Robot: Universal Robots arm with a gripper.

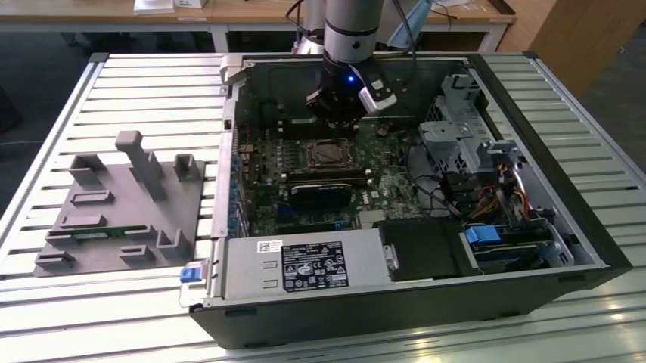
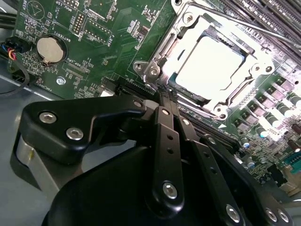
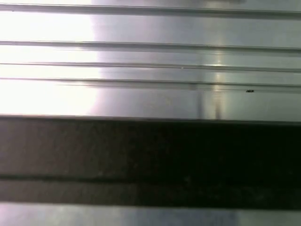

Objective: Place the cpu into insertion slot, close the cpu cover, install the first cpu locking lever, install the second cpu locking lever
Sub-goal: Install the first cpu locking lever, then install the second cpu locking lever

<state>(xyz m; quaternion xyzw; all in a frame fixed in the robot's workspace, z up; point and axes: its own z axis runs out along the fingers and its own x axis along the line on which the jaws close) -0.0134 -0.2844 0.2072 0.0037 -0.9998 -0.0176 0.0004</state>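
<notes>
The pincer (image 2: 165, 96) hangs inside the open case (image 1: 565, 227), its two black fingers (image 2: 162, 136) pressed together with nothing between them, tips just beside the near edge of the slot (image 2: 211, 61). In the exterior view the arm (image 1: 353, 30) stands over the board (image 1: 272, 162), with the pincer (image 1: 333, 125) just above the slot (image 1: 328, 153). The cpu (image 2: 209, 63) already lies flat in the slot, its bright metal top showing through the square opening of the cover (image 2: 160, 59), which seems to be folded down over it, though glare on the metal makes that hard to confirm. A thin lever (image 2: 263, 30) runs along the far side of the slot; whether it is latched I cannot tell. The step in hand looks like closing up the cover or working a lever, and clenched tips suit that: they serve as a blunt pusher. To do it well, the tips should bear on the metal frame or the lever's end, never on the chip's top or the small parts of the board, and push steadily so the thin wire does not slip off and spring back. On the board, a coin cell (image 2: 49, 49) sits well apart from the slot, and a grey fixture (image 1: 121, 204) stands on the slatted counter (image 1: 151, 83) at the exterior view's left.
</notes>
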